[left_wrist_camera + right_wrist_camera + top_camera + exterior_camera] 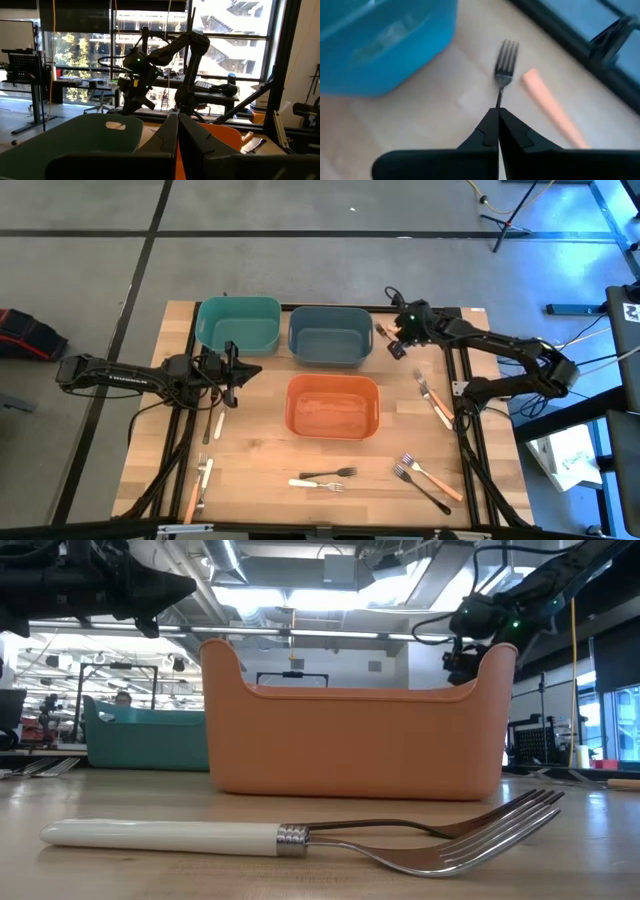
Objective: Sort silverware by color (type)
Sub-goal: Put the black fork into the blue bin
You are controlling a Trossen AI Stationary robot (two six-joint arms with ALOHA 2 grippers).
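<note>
High view: the wooden table (pixel 250 460) is seen with the orange bin (pixel 333 406) at its centre, the teal bin (pixel 238 324) at eleven o'clock and the blue-grey bin (pixel 330 334) at twelve. At one o'clock a fork (pixel 504 62) lies on the table below the closed, empty right gripper (pixel 398 346); the left gripper (pixel 228 372), fingers pressed together and empty, is held at nine o'clock. Remaining silverware (pixel 325 478) is scattered at four to eight o'clock.

Three bins (pixel 334 406), about ten pieces of silverware (pixel 318 483), two arms (pixel 130 377).

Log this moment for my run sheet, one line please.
right gripper shut, empty, above fork beside blue-grey bin | left gripper shut, empty
</note>
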